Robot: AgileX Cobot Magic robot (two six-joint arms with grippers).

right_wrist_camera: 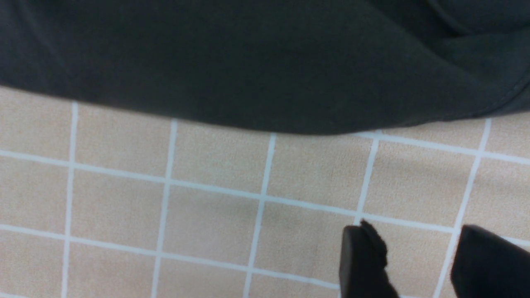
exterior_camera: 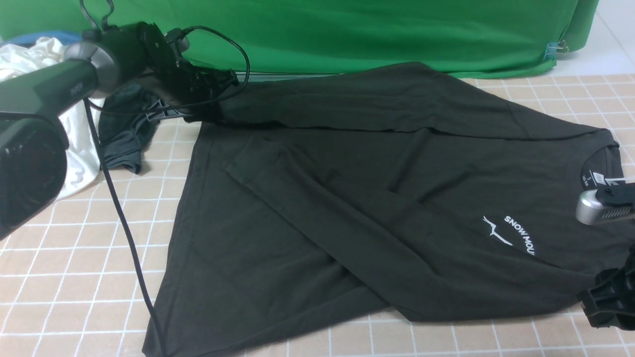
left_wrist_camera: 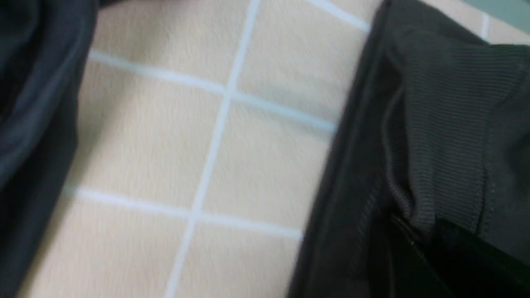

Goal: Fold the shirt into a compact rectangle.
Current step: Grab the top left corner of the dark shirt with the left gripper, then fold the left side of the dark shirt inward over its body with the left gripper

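Note:
The black long-sleeved shirt [exterior_camera: 347, 198] lies spread on the tiled table, with its collar and white neck label [exterior_camera: 590, 178] to the right and its hem to the left. The white "SNOW MOUNTAIN" print [exterior_camera: 511, 235] faces up. One sleeve lies slanted across the body, and the far sleeve runs along the back edge. My left gripper [exterior_camera: 218, 94] is shut on that far sleeve's ribbed cuff [left_wrist_camera: 447, 124]. My right gripper [right_wrist_camera: 422, 260] hangs open over bare tiles just off the shirt's near edge [right_wrist_camera: 265, 82], holding nothing. It shows at the lower right in the front view.
A dark grey-green shirt [exterior_camera: 124, 134] and a white shirt [exterior_camera: 74, 158] are heaped at the back left, behind my left arm. A green cloth backdrop [exterior_camera: 347, 29] with a clip [exterior_camera: 558, 48] closes off the back. A black cable [exterior_camera: 124, 223] hangs over the left tiles.

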